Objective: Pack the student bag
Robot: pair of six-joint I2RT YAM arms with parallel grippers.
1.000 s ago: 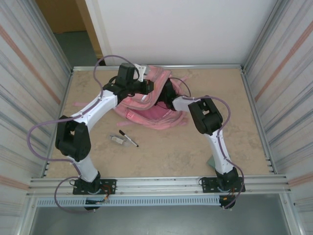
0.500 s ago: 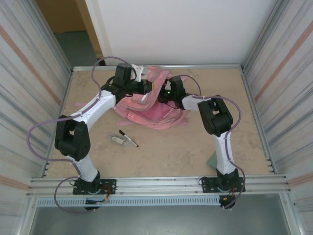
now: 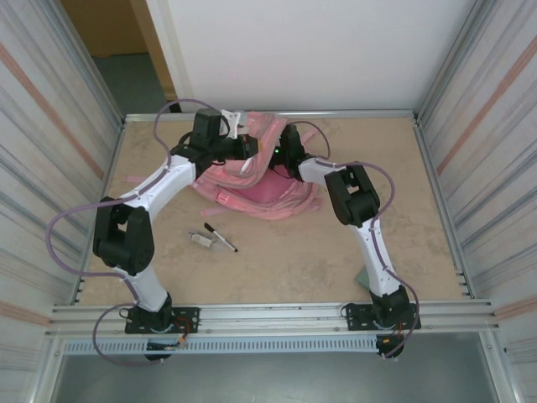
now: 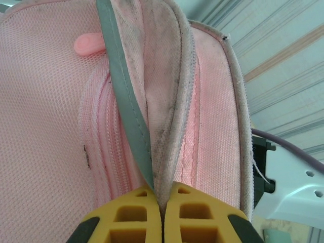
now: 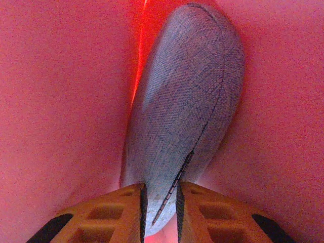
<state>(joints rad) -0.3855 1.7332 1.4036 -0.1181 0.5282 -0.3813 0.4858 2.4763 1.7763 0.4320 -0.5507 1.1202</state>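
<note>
A beige desk (image 3: 277, 269) sits between striped, curtain-like walls. The student bag (image 3: 260, 189), a large soft pink backpack, lies at the far middle of the desk, near the back edge. The white-and-black left arm (image 3: 159, 189) and right arm (image 3: 361, 227) reach to the bag's upper end from either side.

The left tool (image 4: 161, 195) is closed tight, its yellow fingers (image 4: 124, 217) pinching the bag's fabric edge, where a grey-green trim strip runs beside a zip. The right tool (image 5: 161, 190) is inside the bag, pink fabric on all sides, its fingers (image 5: 116, 212) nearly closed on the end of a blue-grey pencil case (image 5: 187, 96).

On the bare desk nearer the arm bases, a black pen (image 3: 221, 238) lies beside a small silvery object (image 3: 200, 239), both apart from the bag.
</note>
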